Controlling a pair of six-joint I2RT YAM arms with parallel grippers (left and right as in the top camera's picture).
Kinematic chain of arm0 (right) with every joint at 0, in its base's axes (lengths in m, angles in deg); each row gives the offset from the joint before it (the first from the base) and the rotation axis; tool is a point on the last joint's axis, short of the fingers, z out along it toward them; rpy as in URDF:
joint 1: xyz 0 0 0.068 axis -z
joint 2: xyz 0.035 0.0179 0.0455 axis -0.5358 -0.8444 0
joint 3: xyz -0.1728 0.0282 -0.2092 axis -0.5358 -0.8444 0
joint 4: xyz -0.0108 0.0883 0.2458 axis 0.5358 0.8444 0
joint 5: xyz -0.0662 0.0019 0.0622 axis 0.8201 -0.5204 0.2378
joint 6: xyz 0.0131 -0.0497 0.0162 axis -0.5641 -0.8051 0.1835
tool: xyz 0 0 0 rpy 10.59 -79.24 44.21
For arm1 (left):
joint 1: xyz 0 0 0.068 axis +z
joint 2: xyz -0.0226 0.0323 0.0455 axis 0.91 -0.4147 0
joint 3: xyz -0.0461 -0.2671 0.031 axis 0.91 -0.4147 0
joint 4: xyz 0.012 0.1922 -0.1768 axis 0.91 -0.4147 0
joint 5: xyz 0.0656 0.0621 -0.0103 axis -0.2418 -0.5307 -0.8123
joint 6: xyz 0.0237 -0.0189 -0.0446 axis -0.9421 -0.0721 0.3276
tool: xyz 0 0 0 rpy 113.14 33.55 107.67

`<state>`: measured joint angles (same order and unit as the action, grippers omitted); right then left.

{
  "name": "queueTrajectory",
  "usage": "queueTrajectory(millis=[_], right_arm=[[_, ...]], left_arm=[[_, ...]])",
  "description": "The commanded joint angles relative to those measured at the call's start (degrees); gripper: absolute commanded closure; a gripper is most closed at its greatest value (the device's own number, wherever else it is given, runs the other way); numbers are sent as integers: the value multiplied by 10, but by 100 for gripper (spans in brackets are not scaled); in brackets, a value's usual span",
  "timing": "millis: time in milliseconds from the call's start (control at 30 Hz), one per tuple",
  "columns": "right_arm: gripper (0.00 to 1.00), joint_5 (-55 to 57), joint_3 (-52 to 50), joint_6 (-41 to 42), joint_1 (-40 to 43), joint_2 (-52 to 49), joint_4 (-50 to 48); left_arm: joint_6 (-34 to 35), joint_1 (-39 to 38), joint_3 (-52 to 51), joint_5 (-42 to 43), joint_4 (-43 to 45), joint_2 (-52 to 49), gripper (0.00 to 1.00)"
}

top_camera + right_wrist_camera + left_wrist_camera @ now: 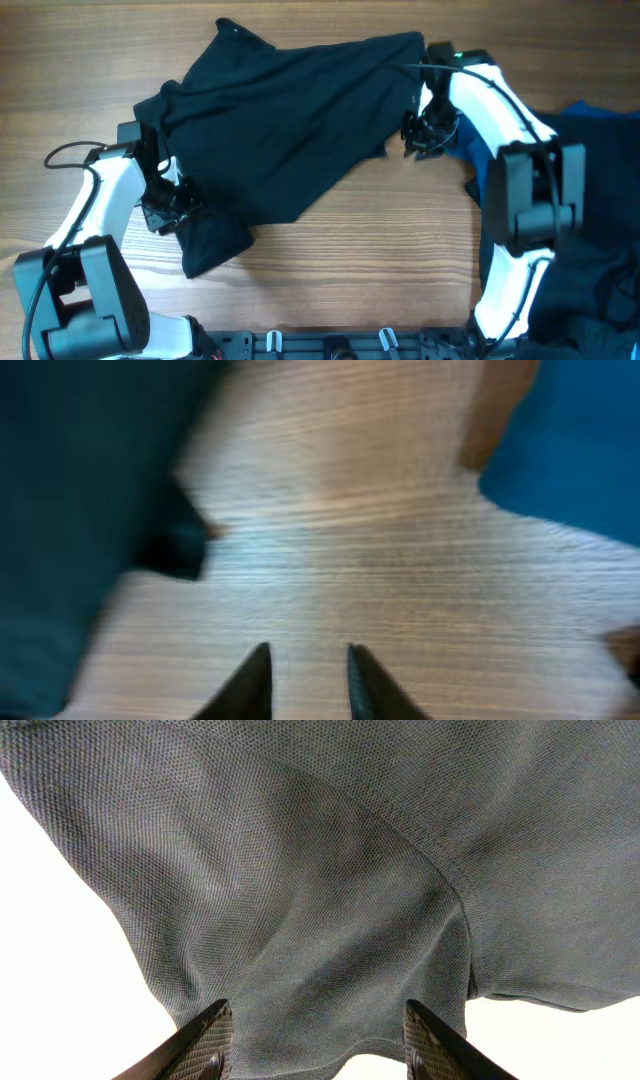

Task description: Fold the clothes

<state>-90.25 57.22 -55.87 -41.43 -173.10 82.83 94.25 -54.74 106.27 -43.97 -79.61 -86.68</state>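
A black shirt (300,130) lies crumpled in a diagonal from the table's lower left to its upper right. My left gripper (172,205) is at the shirt's lower-left end. In the left wrist view its fingers (215,1040) stand wide apart, with the dark knit fabric (330,900) and its hem lying loose across the gap; the left gripper (316,1008) is open. My right gripper (418,135) hangs just off the shirt's right edge. Seen from the right wrist, the right gripper (308,650) has a narrow gap over bare wood with nothing in it, and the shirt (80,510) lies to its left.
More clothes, blue and dark (600,150), are heaped at the table's right side behind the right arm; a blue piece (570,450) shows at the upper right of the right wrist view. A black rail (350,345) runs along the front edge.
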Motion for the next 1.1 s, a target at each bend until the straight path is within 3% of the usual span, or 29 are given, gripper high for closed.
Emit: queueTrajectory(millis=[0, 33, 200, 667, 1067], right_arm=[[78, -52, 6, 1, -2, 17, -25], [96, -62, 3, 4, -2, 17, -29], [96, -63, 2, 33, 0, 17, -30], [96, -107, 2, 9, 0, 17, 54], [96, -181, 2, -86, -1, 17, 131]], left_arm=[[1, -3, -2, 1, -2, -1, 45], [1, -3, -2, 1, -3, -1, 45], [1, -3, -2, 1, -9, -1, 45], [1, -3, -2, 1, -9, -1, 45], [1, -3, -2, 1, -8, -1, 44]])
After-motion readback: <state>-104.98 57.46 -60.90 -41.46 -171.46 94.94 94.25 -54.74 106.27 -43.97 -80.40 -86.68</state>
